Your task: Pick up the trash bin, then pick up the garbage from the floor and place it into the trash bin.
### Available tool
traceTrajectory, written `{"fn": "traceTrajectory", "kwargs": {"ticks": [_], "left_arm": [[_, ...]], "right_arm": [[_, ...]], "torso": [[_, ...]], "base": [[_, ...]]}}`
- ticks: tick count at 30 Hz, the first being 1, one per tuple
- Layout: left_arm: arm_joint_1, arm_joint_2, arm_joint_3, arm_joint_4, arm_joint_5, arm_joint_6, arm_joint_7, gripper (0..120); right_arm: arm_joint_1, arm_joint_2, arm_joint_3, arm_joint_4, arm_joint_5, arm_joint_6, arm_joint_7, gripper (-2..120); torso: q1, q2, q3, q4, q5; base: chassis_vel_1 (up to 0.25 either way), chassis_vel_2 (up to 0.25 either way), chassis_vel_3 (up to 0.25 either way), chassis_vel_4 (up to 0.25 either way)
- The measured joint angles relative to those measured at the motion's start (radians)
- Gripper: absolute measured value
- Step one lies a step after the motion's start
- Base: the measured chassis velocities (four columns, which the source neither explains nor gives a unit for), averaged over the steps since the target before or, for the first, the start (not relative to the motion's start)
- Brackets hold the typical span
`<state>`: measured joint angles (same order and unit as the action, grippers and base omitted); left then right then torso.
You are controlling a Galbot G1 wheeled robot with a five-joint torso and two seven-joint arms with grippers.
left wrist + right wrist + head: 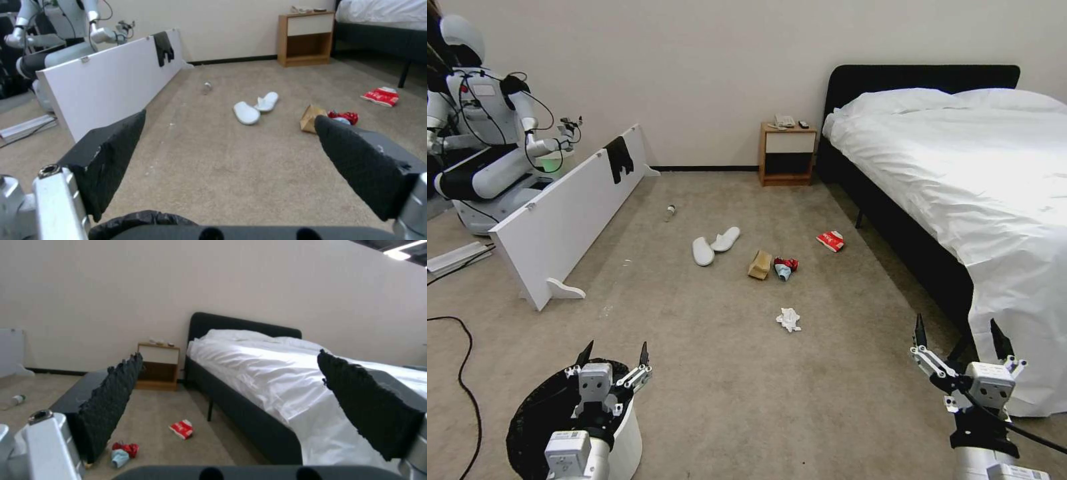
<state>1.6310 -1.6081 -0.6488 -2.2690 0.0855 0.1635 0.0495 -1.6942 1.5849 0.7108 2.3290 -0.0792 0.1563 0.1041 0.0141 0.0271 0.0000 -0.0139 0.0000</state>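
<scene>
The round white plastic trash bin [627,437] lined with a crinkled black bag sits on the beige carpet [727,400] at 7 o'clock of the head view; what lies inside cannot be told. The left pincer [614,357] hovers over its rim, spread wide. The right pincer [957,337], also wide and holding nothing, hangs at 5 o'clock just beside the draped white sheet of the black-framed bed [960,187].

The garbage lies mid-floor, well apart from the bin: a crumpled white tissue [788,319] nearest, then a brown paper bag [760,264] touching red and blue wrappers [785,267], a red snack packet [831,241] near the bed's edge, white slippers [715,245], and a small bottle [670,213] toward 10 o'clock.

A long white board [570,213] bounds the open carpet at 10 o'clock.
</scene>
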Motion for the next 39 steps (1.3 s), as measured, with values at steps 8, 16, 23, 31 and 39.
{"fn": "traceTrajectory", "kwargs": {"ticks": [8, 16, 23, 31, 39], "left_arm": [[-0.004, 0.000, -0.001, 0.005, 0.000, 0.000, 0.000, 100], [-0.001, 0.000, -0.023, -0.007, 0.003, 0.019, -0.008, 100], [0.028, 0.046, -0.090, -0.079, -0.109, 0.148, -0.076, 100], [0.055, 0.118, -0.170, -0.119, -0.269, 0.352, -0.176, 100], [0.070, 0.213, -0.256, -0.110, -0.477, 0.504, -0.272, 100]], "right_arm": [[0.002, 0.001, 0.001, -0.004, 0.001, 0.001, 0.002, 100], [0.005, -0.001, 0.004, -0.006, 0.005, 0.001, 0.006, 100], [0.007, -0.018, 0.015, -0.012, 0.019, 0.000, 0.023, 100], [0.014, -0.030, 0.016, -0.017, 0.031, -0.005, 0.034, 100], [0.015, -0.040, 0.027, -0.018, 0.042, -0.008, 0.043, 100]], "torso": [[0.000, 0.000, 0.000, 0.0000, 0.0000], [0.000, 0.000, 0.000, 0.0000, 0.0000], [0.000, 0.000, 0.000, 0.0000, 0.0000], [0.000, 0.000, 0.000, 0.0001, -0.0001], [0.000, 0.000, 0.000, 0.0000, -0.0001]], "base": [[0.000, 0.000, 0.000, 0.000], [0.000, 0.000, 0.000, 0.000], [0.000, 0.000, 0.000, 0.000], [0.000, 0.000, 0.000, 0.000], [0.000, 0.000, 0.000, 0.000]]}}
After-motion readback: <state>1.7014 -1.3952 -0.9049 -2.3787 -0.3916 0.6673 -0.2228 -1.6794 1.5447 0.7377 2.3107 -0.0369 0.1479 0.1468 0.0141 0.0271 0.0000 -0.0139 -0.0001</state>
